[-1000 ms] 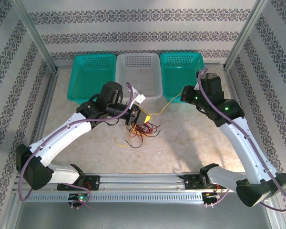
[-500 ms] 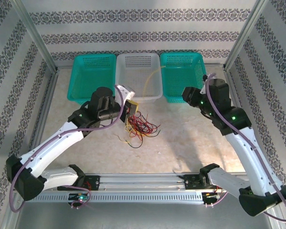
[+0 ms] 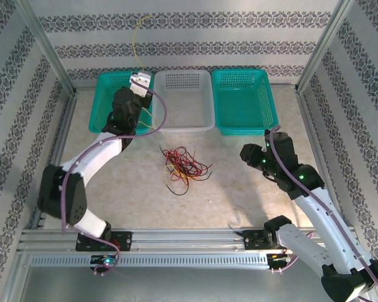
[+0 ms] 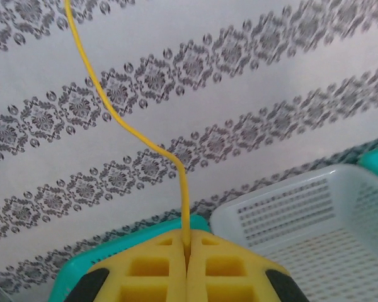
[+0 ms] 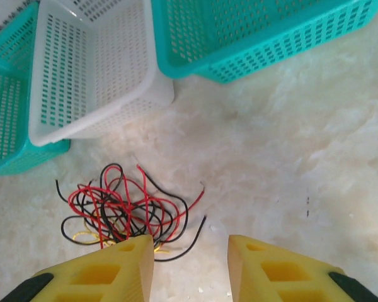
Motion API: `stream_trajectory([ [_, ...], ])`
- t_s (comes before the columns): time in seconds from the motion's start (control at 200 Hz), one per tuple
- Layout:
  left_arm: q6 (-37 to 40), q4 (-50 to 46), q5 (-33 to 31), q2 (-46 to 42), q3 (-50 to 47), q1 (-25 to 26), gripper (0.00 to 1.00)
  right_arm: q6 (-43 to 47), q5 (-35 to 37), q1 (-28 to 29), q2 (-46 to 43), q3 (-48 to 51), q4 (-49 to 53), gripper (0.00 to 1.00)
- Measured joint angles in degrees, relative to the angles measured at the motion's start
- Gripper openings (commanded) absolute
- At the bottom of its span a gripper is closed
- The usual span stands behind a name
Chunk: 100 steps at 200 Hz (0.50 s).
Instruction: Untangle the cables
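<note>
— where's the yellow wire (image 4: 184,207)?
— pinched in the left gripper (image 4: 186,244), fingers pressed together on it. the wire stands up out of the gripper and curves off against the patterned wall.
— and where's that gripper?
— from above, the left gripper (image 3: 140,80) is up over the left teal basket (image 3: 108,107), at about 11 o'clock from the heap.
— the heap?
— the red and black wires (image 3: 184,167), looped over each other mid-counter (image 3: 239,189), just short of the white basket (image 3: 183,82) at 12 o'clock. a yellow strand (image 5: 82,238) shows under their near edge; i can't tell if it's the same wire.
— right side?
— the right gripper (image 3: 246,153) sits at 3 o'clock from the heap, well apart from it. its fingers are partly open (image 5: 190,242), holding nothing, the wires ahead of them.
</note>
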<state>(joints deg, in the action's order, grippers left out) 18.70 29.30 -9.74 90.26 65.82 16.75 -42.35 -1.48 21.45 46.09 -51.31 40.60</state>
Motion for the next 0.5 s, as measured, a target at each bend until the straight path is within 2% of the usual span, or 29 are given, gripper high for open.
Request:
stream_trajectory([
  [0.145,1.16,4.2,4.39,7.82,1.07,-5.53,0.0,-1.42,-0.94,0.2,-1.44,2.56,-0.11,0.33],
  [0.32,-0.72,4.39,9.7,11.04,3.48,-12.04,0.0,-1.49,-1.42,0.2,-1.16,2.84,-0.24,0.32],
  [0.475,-0.94,4.42,12.2,12.33,5.25,-13.97,0.0,-1.49,-2.36,0.2,1.16,2.84,-1.42,0.31],
  [0.5,-0.92,4.42,12.61,12.63,5.38,-13.97,0.12,-1.46,-2.49,0.2,1.68,2.84,-1.66,0.3],
])
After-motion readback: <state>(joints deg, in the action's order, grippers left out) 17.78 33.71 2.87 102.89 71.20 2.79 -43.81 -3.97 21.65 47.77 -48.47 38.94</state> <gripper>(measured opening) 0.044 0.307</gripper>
